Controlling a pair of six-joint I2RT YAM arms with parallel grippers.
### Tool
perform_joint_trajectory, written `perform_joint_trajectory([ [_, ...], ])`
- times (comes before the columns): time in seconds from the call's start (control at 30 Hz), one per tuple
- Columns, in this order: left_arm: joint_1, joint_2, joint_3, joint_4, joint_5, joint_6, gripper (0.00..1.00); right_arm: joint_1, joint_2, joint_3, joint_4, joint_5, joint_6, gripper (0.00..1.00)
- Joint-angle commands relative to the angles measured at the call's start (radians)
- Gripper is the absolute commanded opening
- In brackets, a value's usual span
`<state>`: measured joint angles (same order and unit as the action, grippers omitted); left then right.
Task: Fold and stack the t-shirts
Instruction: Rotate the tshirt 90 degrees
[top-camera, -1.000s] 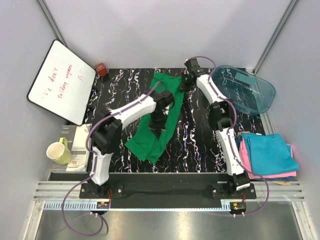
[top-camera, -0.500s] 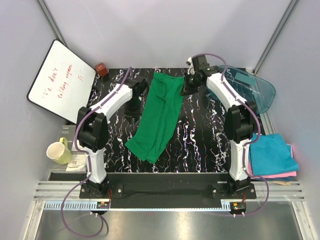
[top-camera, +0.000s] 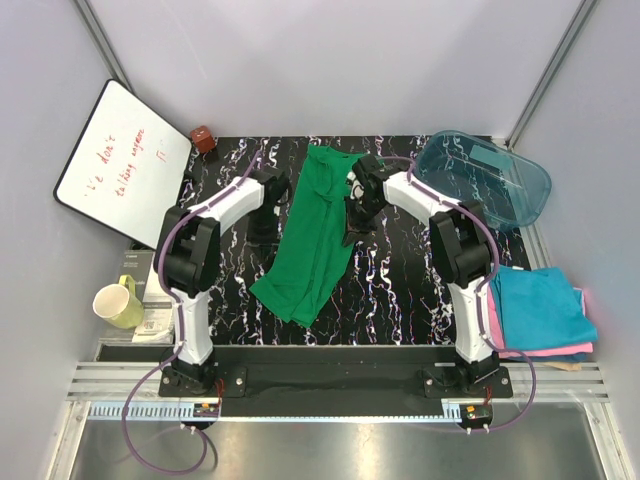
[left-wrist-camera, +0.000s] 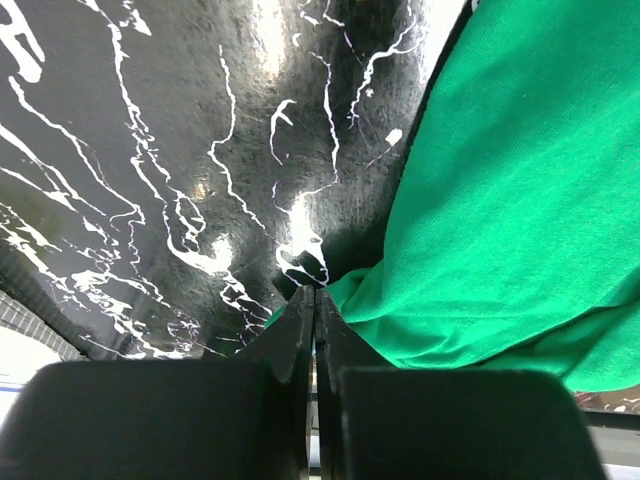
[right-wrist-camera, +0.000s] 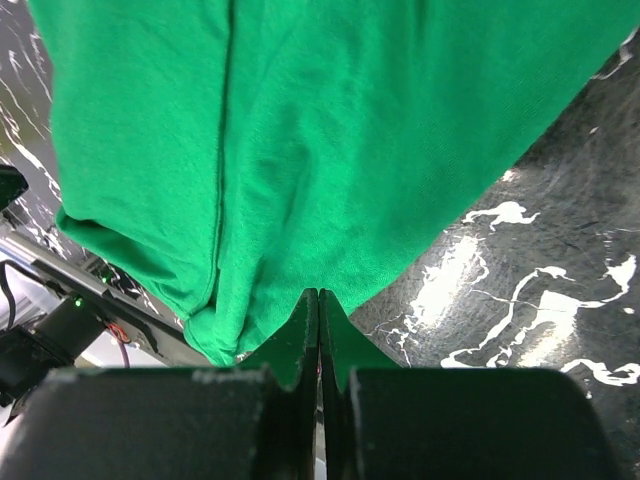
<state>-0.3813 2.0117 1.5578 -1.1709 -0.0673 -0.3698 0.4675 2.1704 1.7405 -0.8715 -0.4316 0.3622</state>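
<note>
Our two grippers, left (left-wrist-camera: 313, 296) and right (right-wrist-camera: 318, 296), both have their jaws pressed together. Each tip sits at one long edge of the single green t-shirt (top-camera: 318, 235), which lies in a long strip mid-table (top-camera: 400, 290). Whether cloth is pinched we cannot tell. Far right is one stack: one teal-blue t-shirt (top-camera: 540, 305) on top, one pink t-shirt (top-camera: 545, 351) beneath, and one tan t-shirt (top-camera: 568, 366) showing only a sliver.

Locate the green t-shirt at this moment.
In the top view, the green t-shirt lies as a long strip down the middle of the black marbled table, with the left gripper and the right gripper at its two side edges.
</note>
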Motion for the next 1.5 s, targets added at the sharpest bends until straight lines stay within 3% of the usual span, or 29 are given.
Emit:
perform_joint_trajectory([
  [0.0,0.002,-0.031,-0.01,0.028,0.0,0.009,0.0,0.014,0.017,0.031,-0.046,-0.042,0.0,0.0],
  [0.23,0.022,-0.053,-0.019,0.03,-0.008,-0.001,0.0,0.081,0.055,0.025,-0.073,-0.108,-0.003,0.0],
  [0.57,0.025,-0.076,-0.048,0.03,-0.012,-0.032,0.0,0.183,0.094,-0.036,-0.109,-0.081,-0.039,0.0],
  [0.83,0.025,-0.1,-0.036,0.008,-0.038,-0.031,0.0,0.181,0.094,-0.093,-0.297,0.241,-0.097,0.0],
  [1.03,0.024,-0.122,-0.034,0.007,0.0,-0.035,0.0,0.165,0.04,-0.116,-0.334,0.425,-0.103,0.0],
  [1.13,0.007,-0.149,-0.041,0.017,0.018,-0.038,0.0,0.155,0.042,-0.084,-0.351,0.602,-0.117,0.0],
  [1.27,-0.039,-0.2,-0.061,0.053,0.052,-0.027,0.0,0.131,0.031,-0.032,-0.322,0.668,-0.134,0.0],
  [1.4,-0.129,-0.266,-0.111,0.114,0.113,-0.046,0.42,0.123,0.006,0.075,-0.316,0.648,-0.161,0.0],
  [1.43,-0.146,-0.278,-0.12,0.123,0.119,-0.061,0.66,0.122,-0.007,0.086,-0.317,0.642,-0.16,0.03],
  [1.47,-0.163,-0.301,-0.143,0.141,0.118,-0.07,0.74,0.123,-0.045,0.102,-0.311,0.608,-0.161,0.05],
])
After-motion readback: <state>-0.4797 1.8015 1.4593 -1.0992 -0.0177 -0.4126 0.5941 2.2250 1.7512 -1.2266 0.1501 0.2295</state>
